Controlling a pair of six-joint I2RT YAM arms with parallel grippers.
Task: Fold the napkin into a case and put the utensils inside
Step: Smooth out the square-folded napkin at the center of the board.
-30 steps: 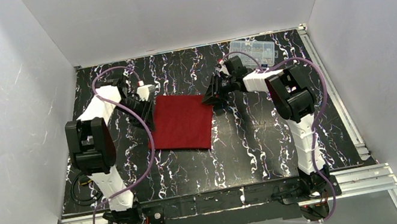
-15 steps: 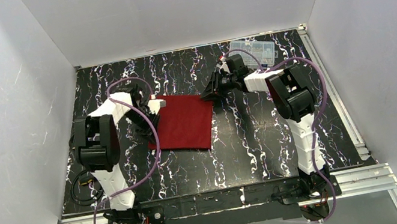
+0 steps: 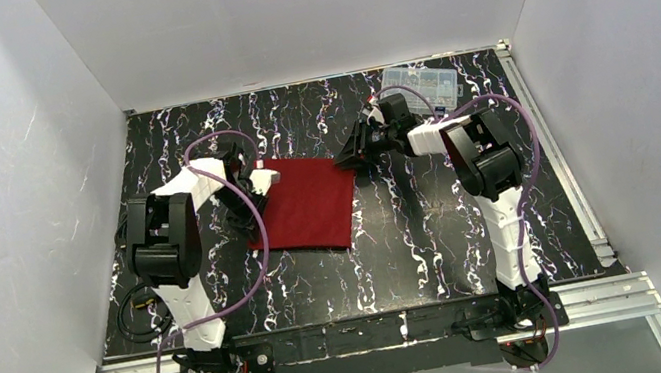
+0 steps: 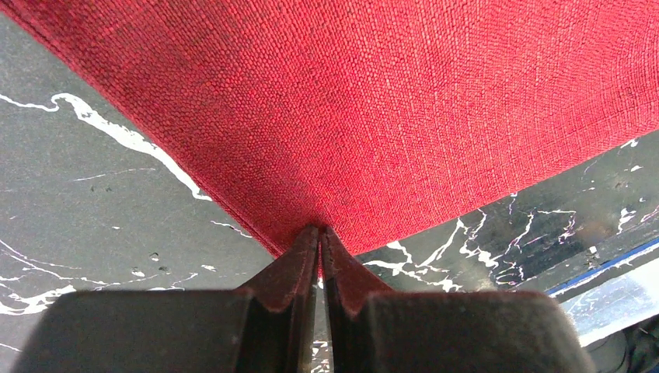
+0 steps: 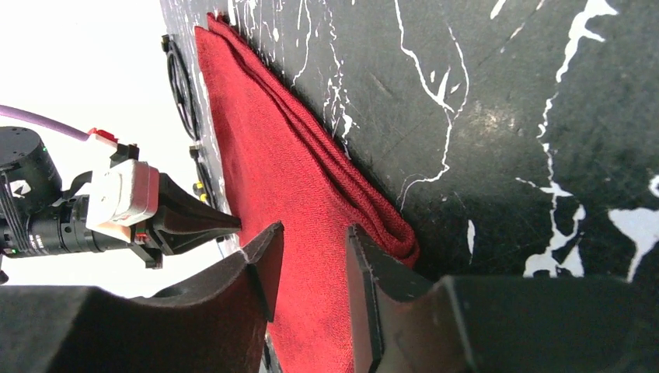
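**Q:** White walls (image 3: 297,10) are enclosing a black, white-veined tabletop (image 3: 397,246). What is lying on it?

**A:** The napkin (image 3: 309,205), deep red and folded into stacked layers, is lying flat between the two arms. A clear compartment box (image 3: 423,83) is sitting at the back, beyond the right arm.

**Q:** What is the left tool doing?

**A:** The left tool (image 4: 320,231) is clenching. Its two fingers are pressing together with one corner of the napkin pinched at their tips. The cloth is spreading forward from that tool, and bare tabletop is showing on either side of the corner.

**Q:** And the right tool?

**A:** The right tool (image 5: 313,227) is standing released, its fingers parted with a clear gap between them. It is sitting low at the napkin's diagonally opposite corner. Red cloth is showing through the gap, and the rounded, folded corner is lying just beside one finger (image 5: 365,272). Whether either finger is touching the cloth cannot be told.

**Q:** How are the two tools facing?

**A:** They are pointing toward each other diagonally across the napkin. In the right wrist view, the left tool is appearing ahead of the right one, at the other end of the cloth.
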